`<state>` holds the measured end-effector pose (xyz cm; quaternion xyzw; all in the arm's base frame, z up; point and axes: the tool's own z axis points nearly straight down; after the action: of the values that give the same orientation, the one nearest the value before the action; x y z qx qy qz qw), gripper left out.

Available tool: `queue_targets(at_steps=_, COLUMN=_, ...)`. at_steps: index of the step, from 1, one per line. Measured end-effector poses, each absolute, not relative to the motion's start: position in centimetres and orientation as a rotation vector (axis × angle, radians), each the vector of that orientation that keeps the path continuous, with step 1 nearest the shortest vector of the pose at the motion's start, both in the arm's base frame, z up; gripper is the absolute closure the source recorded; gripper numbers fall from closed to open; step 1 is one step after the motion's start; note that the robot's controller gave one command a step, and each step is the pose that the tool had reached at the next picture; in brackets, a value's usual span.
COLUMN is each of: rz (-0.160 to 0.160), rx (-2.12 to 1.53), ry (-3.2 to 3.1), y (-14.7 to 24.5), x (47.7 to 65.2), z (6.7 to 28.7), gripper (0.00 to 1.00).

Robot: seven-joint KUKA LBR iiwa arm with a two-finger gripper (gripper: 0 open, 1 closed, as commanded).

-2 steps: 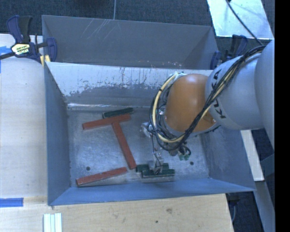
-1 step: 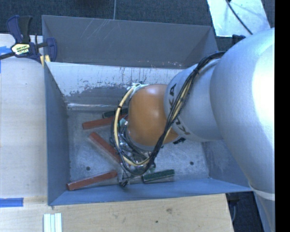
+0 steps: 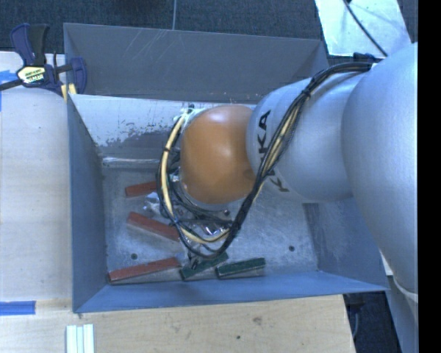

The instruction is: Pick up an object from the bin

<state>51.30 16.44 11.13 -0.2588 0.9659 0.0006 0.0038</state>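
The dark green bar [image 3: 203, 265] nearest the gripper [image 3: 196, 250] lies flat and slightly slanted on the floor of the bin [image 3: 88, 197], close to the near wall. A second green bar [image 3: 241, 268] is just beside it on the right, a red-brown bar [image 3: 145, 270] on its left, and two more red-brown bars [image 3: 153, 226] lie farther back on the left. It looks stiff, thin and light, probably smooth enough to slide, so I would take it across its narrow width near the middle. Whether the gripper is open or closed I cannot tell, since the orange cover [image 3: 214, 153] and cables [image 3: 169, 160] hide it.
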Motion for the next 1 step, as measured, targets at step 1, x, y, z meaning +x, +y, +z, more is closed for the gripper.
queue_targets(at_steps=1, rz=0.000, rx=-0.906, ry=3.003, y=17.08, x=54.39, z=6.91, gripper=0.00)
